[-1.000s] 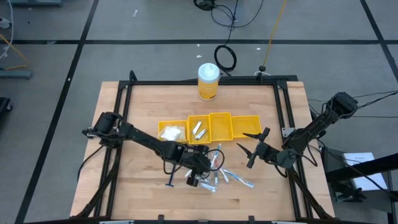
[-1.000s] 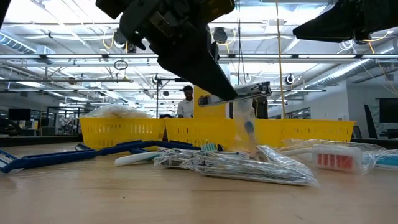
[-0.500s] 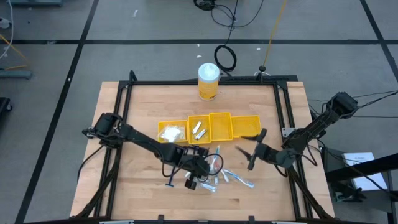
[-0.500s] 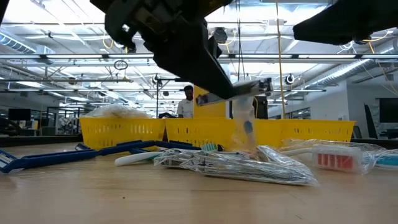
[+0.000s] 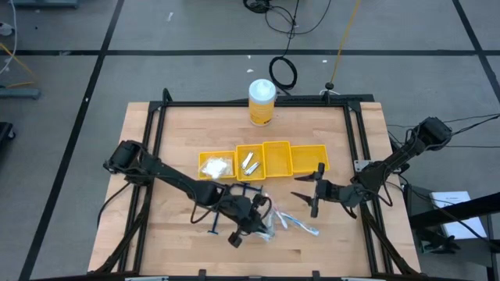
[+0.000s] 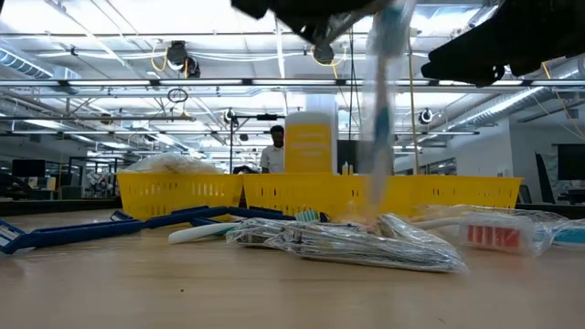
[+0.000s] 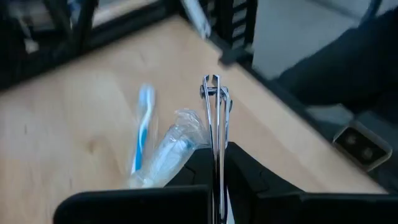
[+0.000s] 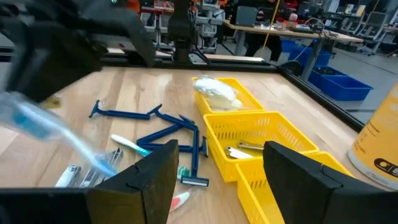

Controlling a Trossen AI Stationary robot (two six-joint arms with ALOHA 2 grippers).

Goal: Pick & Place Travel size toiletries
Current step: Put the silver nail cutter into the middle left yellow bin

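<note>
My left gripper hangs over the loose toiletries near the table's near edge, shut on a clear-wrapped blue-and-white toothbrush. In the left wrist view a thin silvery piece also stands out past the gripper; what it is I cannot tell. Dark blue razors and wrapped toothbrushes lie flat on the wood. White packets and silvery items lie in the yellow bins. My right gripper is open and waits right of the pile, touching nothing. My left gripper pinches the toothbrush's clear wrapper between its shut fingers, which come from above. The wrapped toothbrush hangs nearly upright below them. Motion blur hides its lower end, so I cannot tell whether it is clear of the pile.
A row of yellow bins crosses the table's middle, just beyond the pile. A tall yellow canister with a white lid stands at the far edge. A black frame runs round the tabletop. A person shows far off in the room.
My left gripper has risen and drawn toward the near edge, tipping as it went. The wrapped toothbrush, which had hung low at the pile, has come up with it and now hangs nearly upright. My right gripper has shifted slightly toward the pile.
</note>
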